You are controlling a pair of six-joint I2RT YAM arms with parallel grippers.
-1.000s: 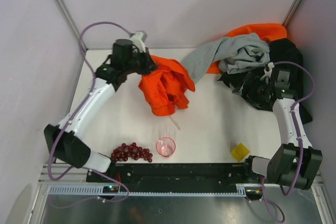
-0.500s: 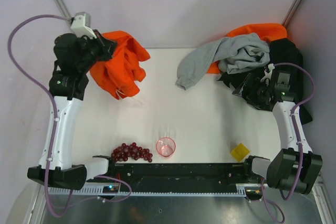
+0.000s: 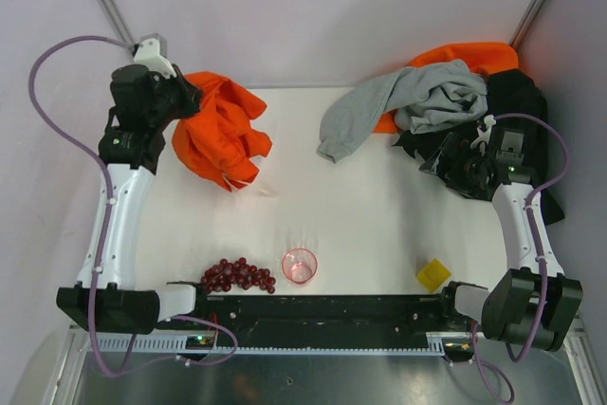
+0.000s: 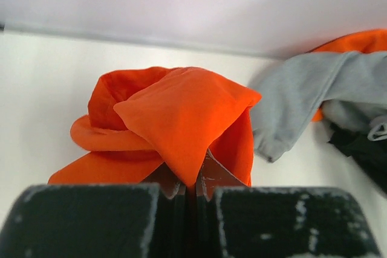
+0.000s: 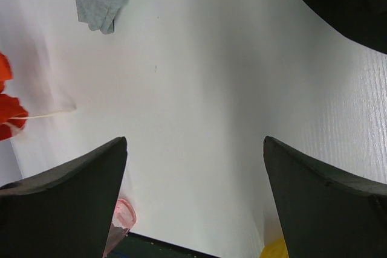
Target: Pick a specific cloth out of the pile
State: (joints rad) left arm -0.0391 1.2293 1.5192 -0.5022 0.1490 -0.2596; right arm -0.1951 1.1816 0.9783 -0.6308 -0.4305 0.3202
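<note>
Red-orange cloth (image 3: 220, 139) hangs pinched in the left gripper (image 4: 192, 187), apart from the pile (image 3: 438, 94); right gripper (image 5: 195, 144) jaws spread.

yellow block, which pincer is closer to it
Right. The right pincer is open on the right side, farther back than the yellow block; the left pincer is at the far left corner, shut on the cloth.

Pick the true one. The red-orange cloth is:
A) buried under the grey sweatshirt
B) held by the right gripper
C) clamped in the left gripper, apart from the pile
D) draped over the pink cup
C: the left gripper is shut on a fold of the cloth, which hangs well to the left of the pile in the top view.
</note>
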